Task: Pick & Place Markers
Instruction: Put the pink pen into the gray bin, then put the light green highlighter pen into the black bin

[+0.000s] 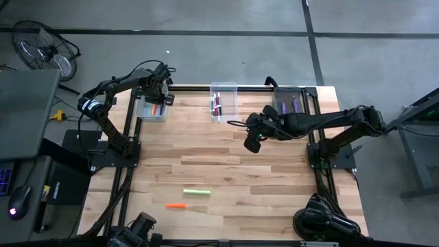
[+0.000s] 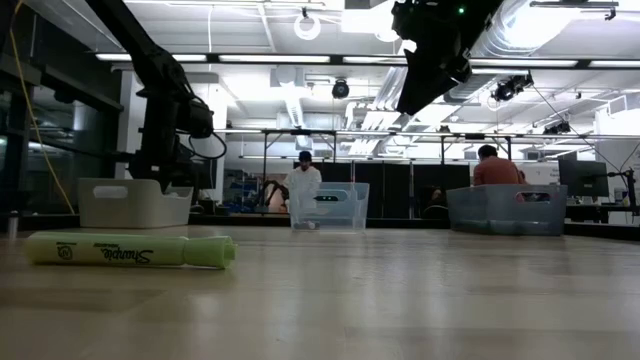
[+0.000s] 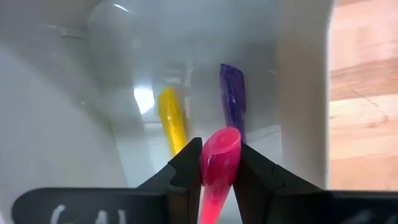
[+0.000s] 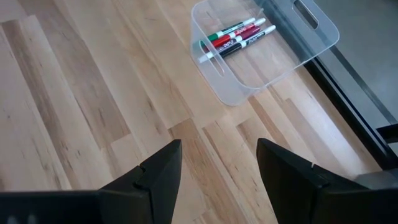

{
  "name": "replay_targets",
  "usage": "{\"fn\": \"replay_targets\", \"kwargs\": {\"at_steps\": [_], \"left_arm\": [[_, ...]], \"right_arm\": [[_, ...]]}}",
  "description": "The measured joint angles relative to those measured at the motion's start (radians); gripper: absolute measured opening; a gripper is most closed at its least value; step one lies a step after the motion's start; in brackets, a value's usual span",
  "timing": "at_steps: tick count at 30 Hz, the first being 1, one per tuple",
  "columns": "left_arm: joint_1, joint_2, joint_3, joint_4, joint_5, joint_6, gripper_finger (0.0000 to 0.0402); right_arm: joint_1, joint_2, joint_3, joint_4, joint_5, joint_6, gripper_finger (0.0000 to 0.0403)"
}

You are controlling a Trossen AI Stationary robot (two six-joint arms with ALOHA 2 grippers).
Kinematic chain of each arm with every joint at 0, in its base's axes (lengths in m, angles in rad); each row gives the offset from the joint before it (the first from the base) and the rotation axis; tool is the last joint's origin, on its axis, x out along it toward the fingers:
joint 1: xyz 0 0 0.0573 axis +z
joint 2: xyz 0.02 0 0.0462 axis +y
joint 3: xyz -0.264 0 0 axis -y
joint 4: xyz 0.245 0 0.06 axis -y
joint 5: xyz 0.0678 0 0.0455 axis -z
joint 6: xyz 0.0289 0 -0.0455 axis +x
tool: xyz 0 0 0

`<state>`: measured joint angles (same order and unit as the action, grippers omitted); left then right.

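My left gripper (image 3: pixel 219 163) hangs over the white bin (image 1: pixel 152 108) at the table's far left, shut on a pink marker (image 3: pixel 219 168). A yellow marker (image 3: pixel 171 121) and a purple marker (image 3: pixel 232 99) lie on that bin's floor. My right gripper (image 4: pixel 219 165) is open, raised above the table right of centre (image 1: pixel 252 140). A light green marker (image 1: pixel 196 193) and an orange marker (image 1: pixel 175 205) lie flat on the near part of the table. The green one (image 2: pixel 130 250) shows close in the low view. Several markers (image 4: pixel 237 36) lie in the clear middle bin (image 1: pixel 223 100). My left gripper pinches the pink marker between its two fingertips (image 3: pixel 186 163), near the marker's outer end (image 3: pixel 222 142). The fingers point down into the white bin and the marker runs along them. It is lifted clear of the bin floor.
A third bin (image 1: pixel 291 101) with purple markers stands at the far right. The metal frame rails (image 1: pixel 312 147) run along both sides. Bare wood lies between the bins and the two loose markers.
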<state>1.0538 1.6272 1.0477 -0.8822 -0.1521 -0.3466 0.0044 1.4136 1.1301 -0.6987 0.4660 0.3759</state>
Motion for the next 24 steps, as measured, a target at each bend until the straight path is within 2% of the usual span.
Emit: {"fn": "replay_targets", "kwargs": {"at_steps": [10,17,24], "left_arm": [[0.000,0.000,0.000,-0.011,0.010,0.011,0.0152],[-0.001,-0.064,0.000,-0.008,0.031,0.010,0.0158],[-0.001,-0.228,0.000,-0.008,0.049,0.035,0.0159]], "right_arm": [[0.000,0.000,0.000,0.000,0.001,0.008,0.0197],[0.000,0.000,0.000,0.000,-0.001,0.011,0.0197],[0.000,0.000,0.000,0.011,-0.004,0.042,0.0197]]}}
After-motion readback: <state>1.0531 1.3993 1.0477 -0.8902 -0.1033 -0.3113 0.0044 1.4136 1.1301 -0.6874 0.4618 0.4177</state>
